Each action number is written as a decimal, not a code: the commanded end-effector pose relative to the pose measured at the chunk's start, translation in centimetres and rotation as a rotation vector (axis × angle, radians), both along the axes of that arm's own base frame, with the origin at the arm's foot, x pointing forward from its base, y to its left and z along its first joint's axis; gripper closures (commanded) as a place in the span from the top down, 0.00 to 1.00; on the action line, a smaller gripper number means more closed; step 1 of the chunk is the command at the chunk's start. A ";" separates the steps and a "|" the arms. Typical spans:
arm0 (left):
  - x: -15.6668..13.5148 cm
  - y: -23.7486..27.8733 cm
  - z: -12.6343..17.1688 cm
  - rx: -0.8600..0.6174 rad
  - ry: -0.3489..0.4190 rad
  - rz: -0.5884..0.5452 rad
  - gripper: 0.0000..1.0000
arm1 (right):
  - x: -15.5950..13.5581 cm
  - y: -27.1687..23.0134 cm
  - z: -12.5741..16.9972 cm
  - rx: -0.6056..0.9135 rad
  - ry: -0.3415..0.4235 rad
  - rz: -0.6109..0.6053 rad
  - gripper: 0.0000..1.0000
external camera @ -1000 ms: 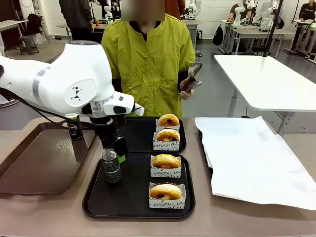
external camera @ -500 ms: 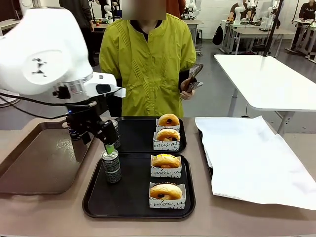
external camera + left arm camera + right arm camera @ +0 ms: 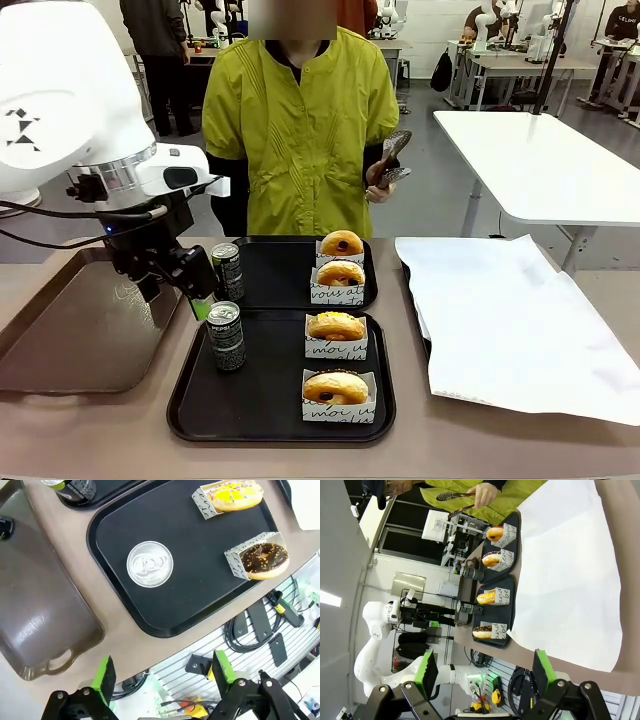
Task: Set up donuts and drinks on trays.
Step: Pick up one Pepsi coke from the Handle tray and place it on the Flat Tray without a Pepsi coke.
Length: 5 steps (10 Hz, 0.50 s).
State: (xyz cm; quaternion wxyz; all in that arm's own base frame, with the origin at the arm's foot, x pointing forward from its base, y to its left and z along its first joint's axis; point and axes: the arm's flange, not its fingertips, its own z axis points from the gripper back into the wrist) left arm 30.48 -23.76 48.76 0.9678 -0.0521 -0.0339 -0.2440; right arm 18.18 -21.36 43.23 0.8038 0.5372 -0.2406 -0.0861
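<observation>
Two black trays lie mid-table, the near tray (image 3: 185,420) and the far tray (image 3: 285,300). Each carries one drink can and two boxed donuts. The near can (image 3: 226,335) stands upright by itself, and its silver top (image 3: 150,564) shows from above. The far can (image 3: 228,270) is upright too. Donuts (image 3: 336,328) (image 3: 336,388) sit on the near tray, and donuts (image 3: 342,245) (image 3: 341,275) on the far one. My left gripper (image 3: 200,298) (image 3: 164,672) hangs open, up and to the left of the near can. My right gripper (image 3: 485,667) is open, high off the table.
A brown rectangular tray (image 3: 70,330) lies at the left under my left arm. A white paper sheet (image 3: 510,320) covers the table's right side. The person in a green jacket stands at the far side holding tongs (image 3: 392,155).
My left arm has risen and drawn back to the left, away from the near can, which stays upright on the near tray. The far can has come into sight.
</observation>
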 end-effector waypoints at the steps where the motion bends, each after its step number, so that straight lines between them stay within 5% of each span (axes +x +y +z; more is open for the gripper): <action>1: 0.9 -0.5 -0.2 -0.002 -0.006 -0.005 1.00 | 0.1 0.0 0.1 0.008 -0.027 0.003 1.00; 5: 0.6 -0.4 -0.5 0.000 0.007 -0.002 1.00 | 0.1 0.0 0.1 0.008 -0.027 0.003 1.00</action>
